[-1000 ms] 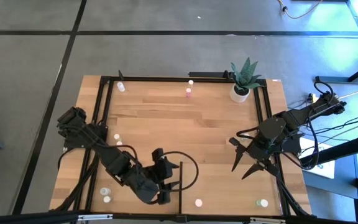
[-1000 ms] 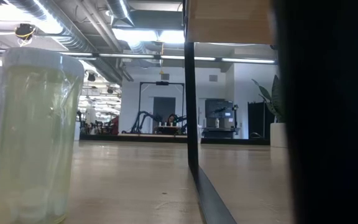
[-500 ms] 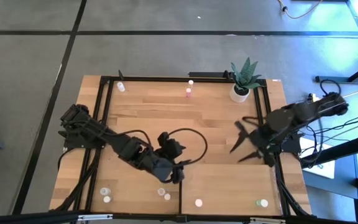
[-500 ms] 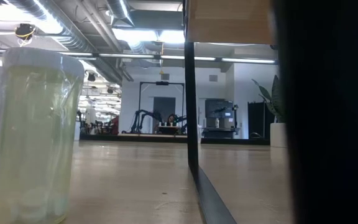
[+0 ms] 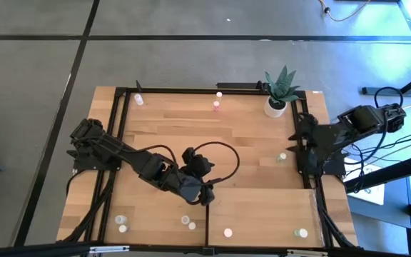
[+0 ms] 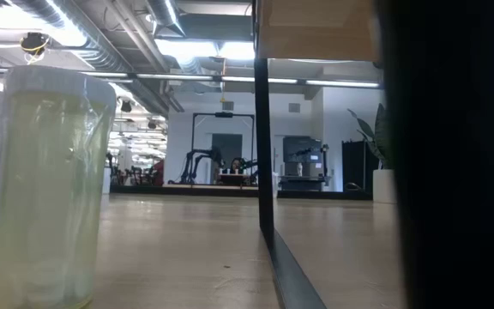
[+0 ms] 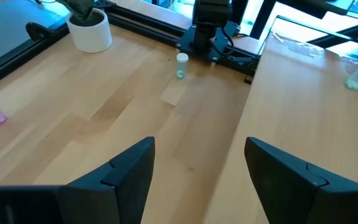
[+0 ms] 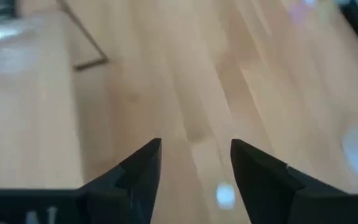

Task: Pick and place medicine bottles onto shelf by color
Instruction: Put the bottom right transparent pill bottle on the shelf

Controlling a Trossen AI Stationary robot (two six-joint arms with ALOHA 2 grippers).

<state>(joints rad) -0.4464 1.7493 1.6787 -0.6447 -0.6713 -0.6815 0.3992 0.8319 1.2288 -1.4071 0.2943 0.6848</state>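
Counting bottles from the high view: ten tiny medicine bottles show in all. Two sit at the table's twelve o'clock edge, a whitish one (image 5: 219,94) and a pink one (image 5: 216,106) just below it. One more (image 5: 139,100) stands at the eleven o'clock corner. Two (image 5: 121,222) huddle at seven o'clock, one pair-mate just beside the other. Two more sit near six o'clock, just left of the shelf's dark edge. A greenish bottle (image 5: 282,157) stands alone at three o'clock on the planked tabletop (image 5: 191,135).

The shelf (image 5: 262,214), one pale panel, fills the five o'clock corner, and two bottles rest on it: one (image 5: 227,232) near its left side, a green one (image 5: 302,233) near its right.

Left gripper (image 5: 204,196) hovers mid-table, right at the shelf's upper-left corner, fingers spread and nothing between them; its wrist view shows bare wood in the gap. Right gripper (image 5: 298,143) sits at the three o'clock edge, near the greenish bottle, fingers parted and empty.

One white pot with a green plant (image 5: 277,96) stands at one o'clock. In the low view, one pale yellow bottle (image 6: 45,189) looms close.
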